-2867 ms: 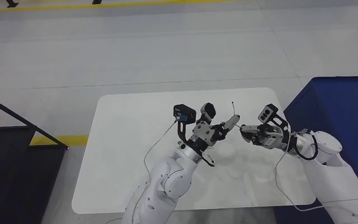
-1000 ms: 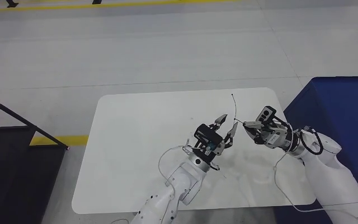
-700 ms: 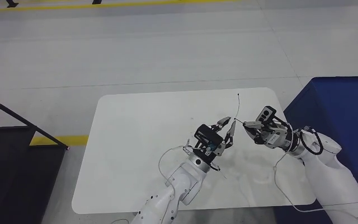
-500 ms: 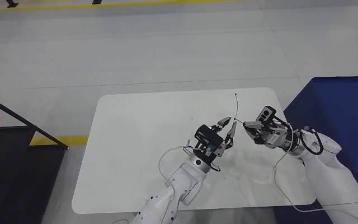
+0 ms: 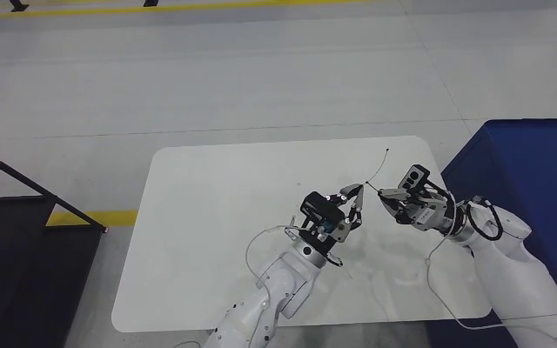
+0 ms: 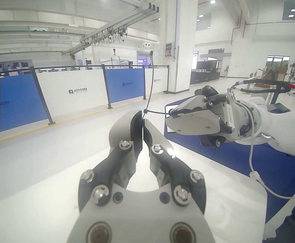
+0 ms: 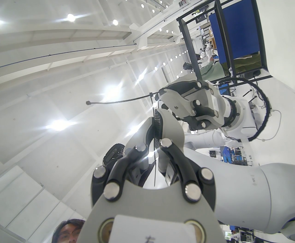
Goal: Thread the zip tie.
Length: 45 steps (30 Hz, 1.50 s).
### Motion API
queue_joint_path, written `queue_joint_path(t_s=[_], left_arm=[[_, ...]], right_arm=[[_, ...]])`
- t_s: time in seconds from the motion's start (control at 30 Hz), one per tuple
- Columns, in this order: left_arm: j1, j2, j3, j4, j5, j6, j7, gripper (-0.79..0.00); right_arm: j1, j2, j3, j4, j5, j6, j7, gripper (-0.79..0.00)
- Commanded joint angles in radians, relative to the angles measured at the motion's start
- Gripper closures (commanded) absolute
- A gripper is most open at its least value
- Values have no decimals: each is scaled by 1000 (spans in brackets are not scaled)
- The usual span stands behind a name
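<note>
Your left gripper (image 6: 143, 123) and right gripper (image 7: 154, 124) hang tip to tip above the white table (image 5: 218, 217). Both pairs of fingers pinch the thin black plastic zip tie (image 6: 149, 87).

I can make out a logo with a word on the white barrier panel (image 6: 78, 91). It is repeated smaller on the blue barrier panel (image 6: 125, 84) (same mark, it seems). A short lettered sticker (image 6: 231, 114) sits behind the right gripper (image 6: 170, 112).

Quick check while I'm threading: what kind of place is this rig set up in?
Most likely a factory or test hall: blue-and-white barrier panels fence the bay, an overhead rail with looped cables runs under a high ceiling, and a yellow line marks the pale floor.
</note>
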Motion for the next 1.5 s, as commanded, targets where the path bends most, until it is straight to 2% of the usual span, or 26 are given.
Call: queue_joint_path(t_s=[0.0,0.37,0.87,1.33,1.37,1.4,1.43,1.47], left_arm=[[0,0,0,1,2,1,0,0],[-5,-4,12,13,29,6,-9,0],[-19,-7,22,40,64,-2,-48,0],[-29,-12,27,65,72,0,-69,0],[-28,-13,28,65,72,0,-69,-18],[-28,-13,28,65,74,2,-69,-342],[-27,-13,28,64,75,3,-69,-616],[-26,-13,28,61,78,5,-66,-686]], right_arm=[[0,0,0,0,0,0,0,0],[-9,-1,20,-27,27,-5,-37,0],[-22,4,110,-52,94,4,-31,0],[-36,1,127,-53,110,-9,-23,0],[-38,1,125,-54,107,-7,-22,0],[-38,1,124,-55,106,-7,-22,0],[-39,1,123,-56,103,-8,-22,0],[-40,1,121,-56,101,-8,-23,0]])
